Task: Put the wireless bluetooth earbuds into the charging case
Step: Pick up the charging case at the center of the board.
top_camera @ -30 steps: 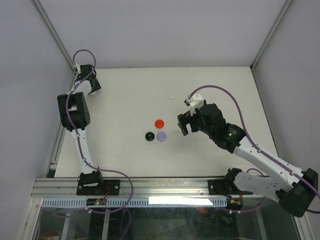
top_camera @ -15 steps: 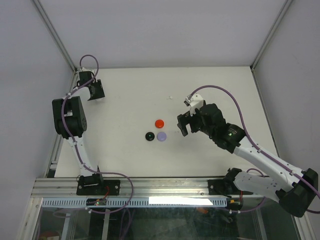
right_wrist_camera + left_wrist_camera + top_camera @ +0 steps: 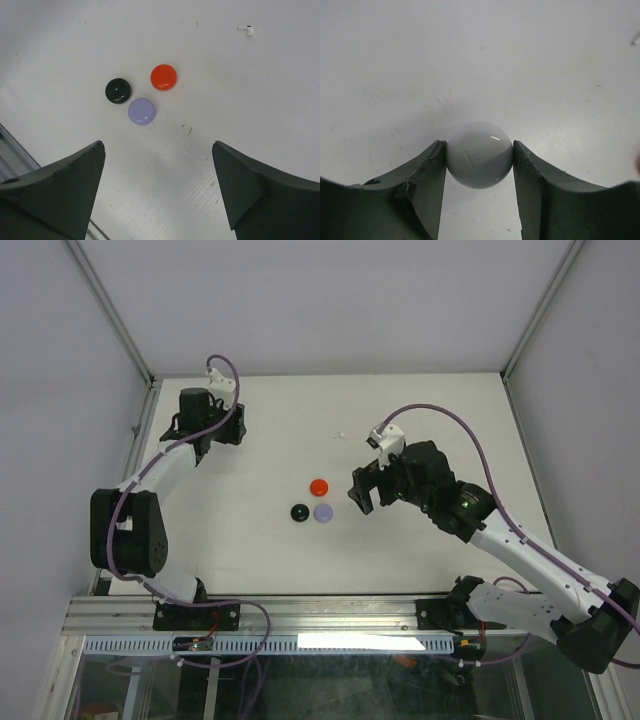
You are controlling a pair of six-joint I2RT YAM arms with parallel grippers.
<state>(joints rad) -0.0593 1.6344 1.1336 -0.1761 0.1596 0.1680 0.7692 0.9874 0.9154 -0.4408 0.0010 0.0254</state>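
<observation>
My left gripper (image 3: 479, 150) is shut on a glossy white round charging case (image 3: 479, 155), held between both pads well above the table. In the top view the left gripper (image 3: 232, 428) is at the back left of the table, and the case does not show there. A tiny white earbud (image 3: 246, 30) lies alone at the back middle of the table (image 3: 341, 435). My right gripper (image 3: 159, 147) hangs open with nothing between its fingers; in the top view the right gripper (image 3: 361, 490) sits just right of three round cases.
Three closed coin-like cases lie together mid-table: red (image 3: 319, 486), black (image 3: 298, 512) and lavender (image 3: 323, 512). The right wrist view also shows the red case (image 3: 163, 77), the black case (image 3: 118, 90) and the lavender case (image 3: 142, 111). White walls enclose the table on three sides.
My left arm has swung from the far left corner rightward over the table, and its jaws have narrowed slightly. The right arm has barely shifted.
</observation>
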